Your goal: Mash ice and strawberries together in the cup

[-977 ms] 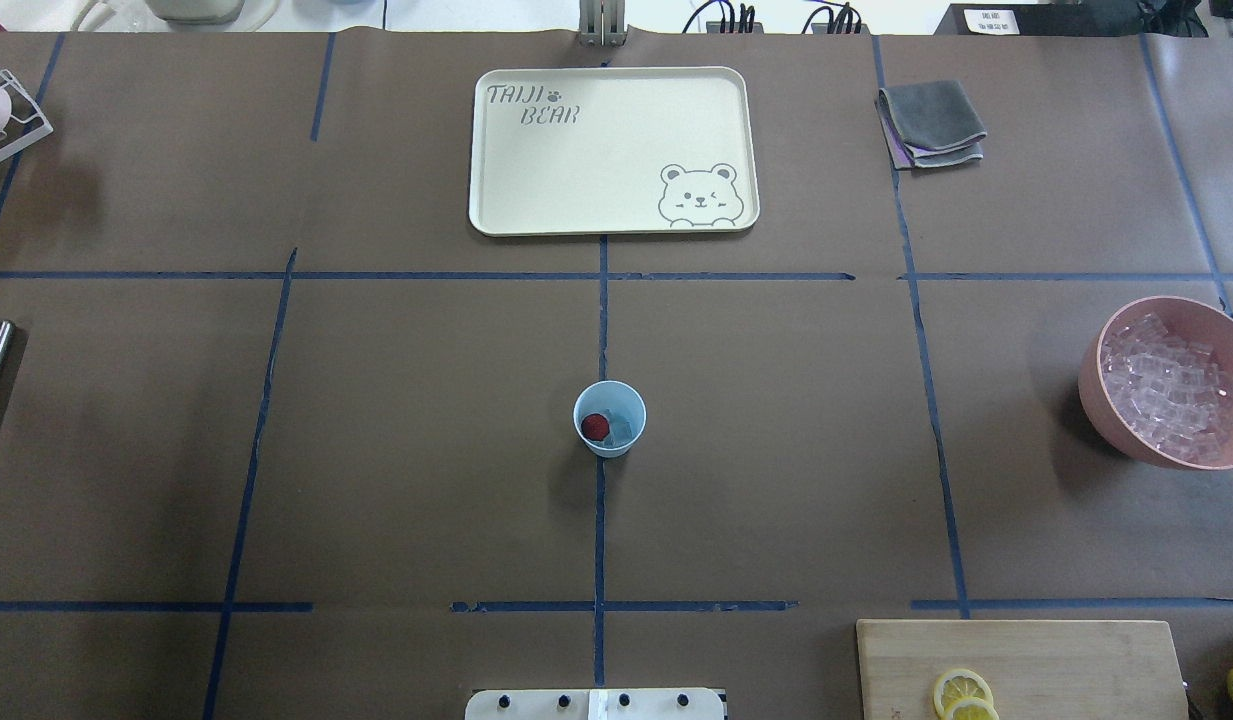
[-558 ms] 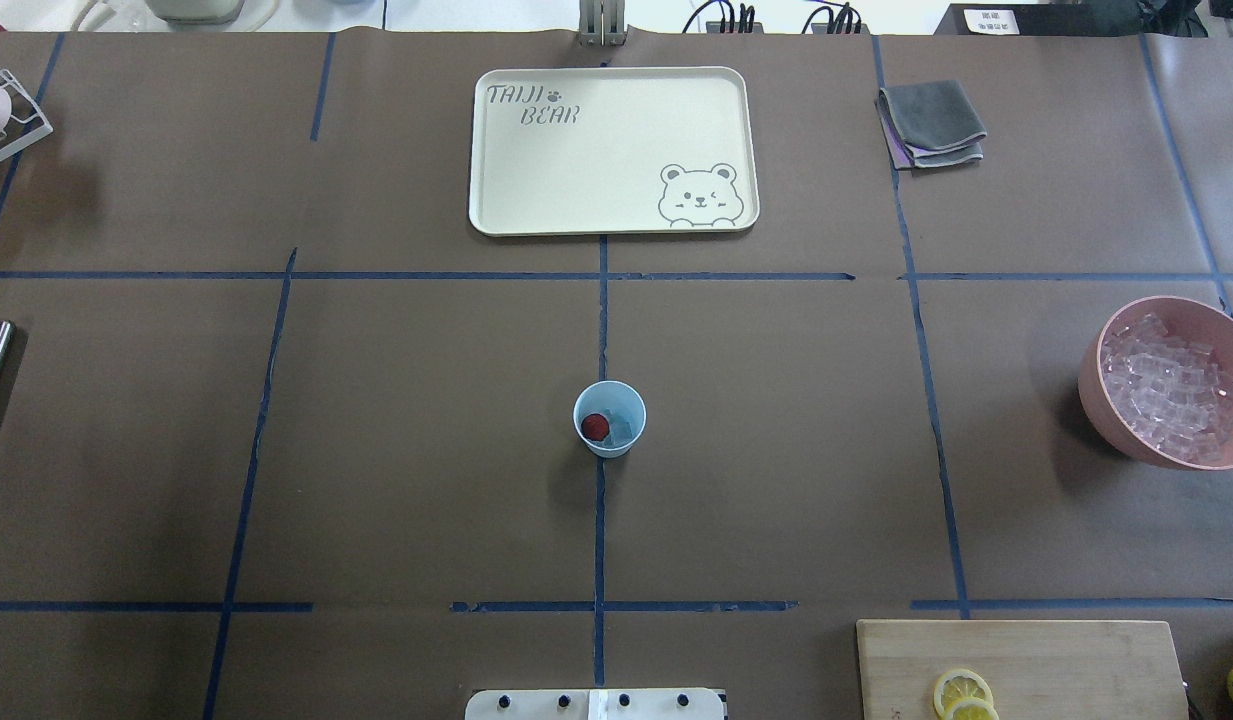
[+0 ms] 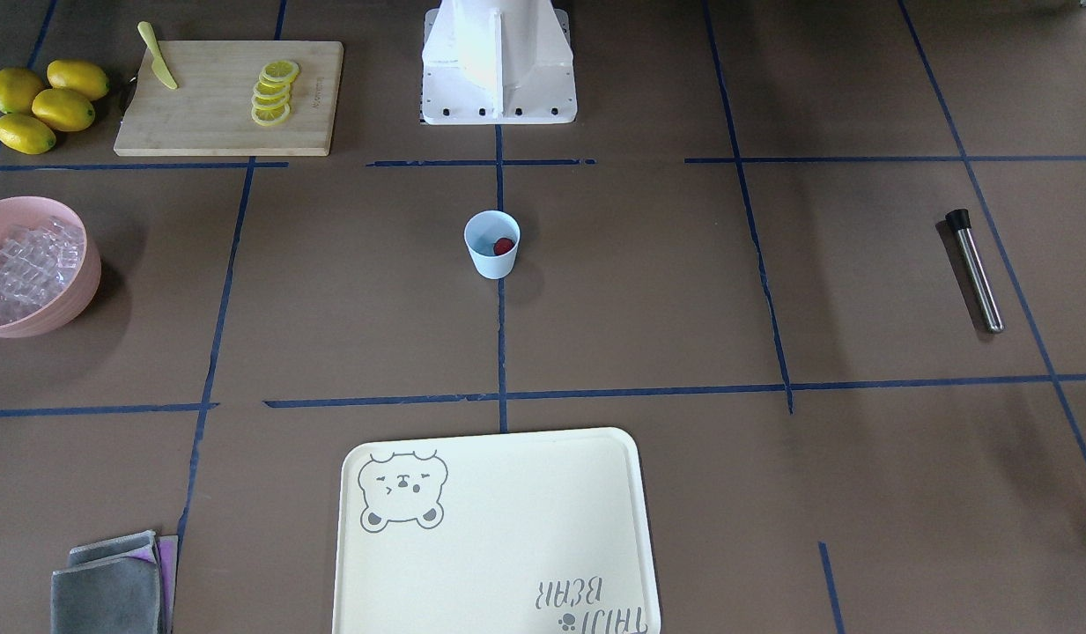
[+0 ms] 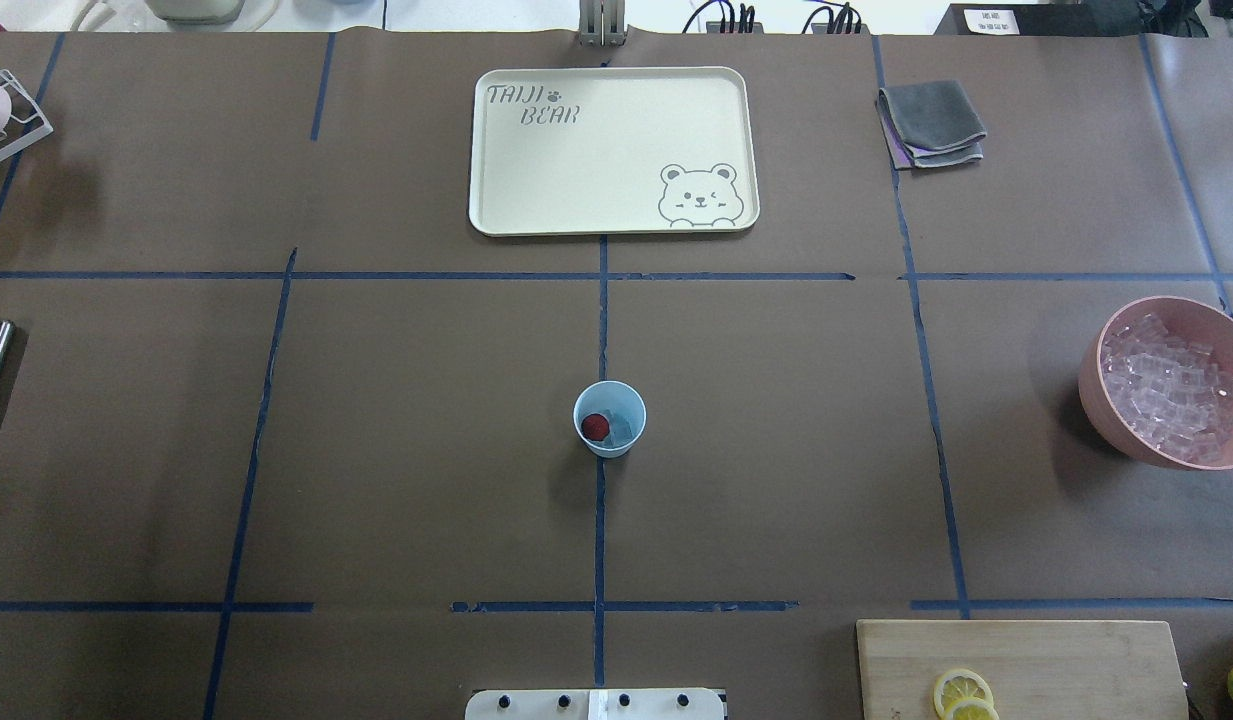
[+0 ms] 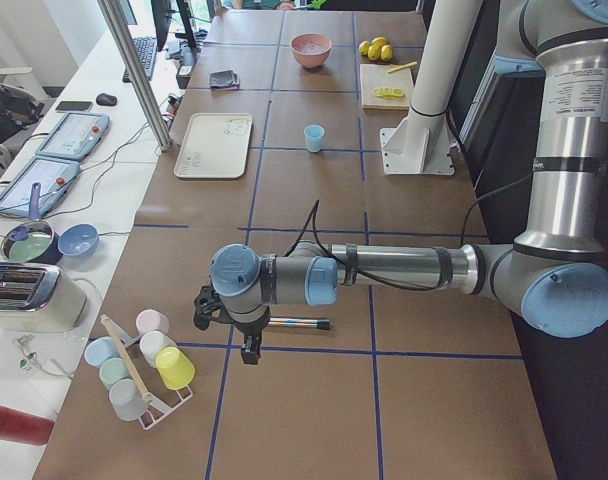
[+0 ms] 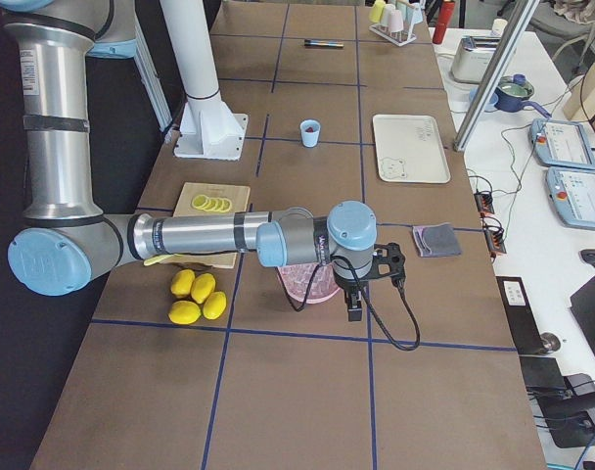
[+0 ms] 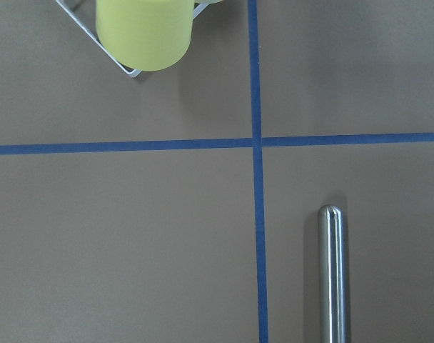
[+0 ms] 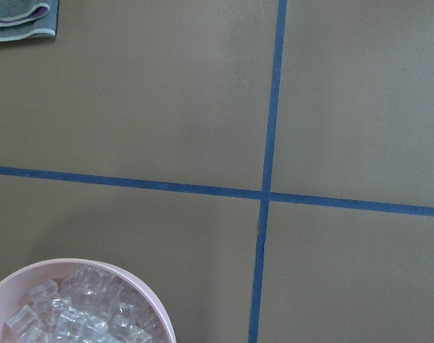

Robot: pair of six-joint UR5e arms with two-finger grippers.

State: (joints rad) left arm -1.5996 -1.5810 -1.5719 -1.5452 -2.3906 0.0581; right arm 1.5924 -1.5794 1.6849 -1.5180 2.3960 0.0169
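The light blue cup (image 4: 609, 419) stands upright at the table's middle, also seen in the front view (image 3: 491, 244). Inside it lie a dark red strawberry piece (image 4: 595, 427) and a little clear ice (image 4: 623, 429). My left gripper (image 5: 250, 352) shows only in the exterior left view, far from the cup, hanging over a steel rod (image 5: 299, 323); it is open. My right gripper (image 6: 355, 309) shows only in the exterior right view, beside the pink bowl (image 4: 1092, 385) of ice cubes (image 4: 1171, 395); it is open.
The steel rod (image 3: 976, 271) lies at the table's left end, near a rack of cups (image 5: 144, 365). A cream tray (image 4: 613, 150) sits beyond the cup. Grey cloths (image 4: 931, 123), a cutting board (image 3: 230, 97) with lemon slices, a knife, and whole lemons (image 3: 40, 104) lie at the right.
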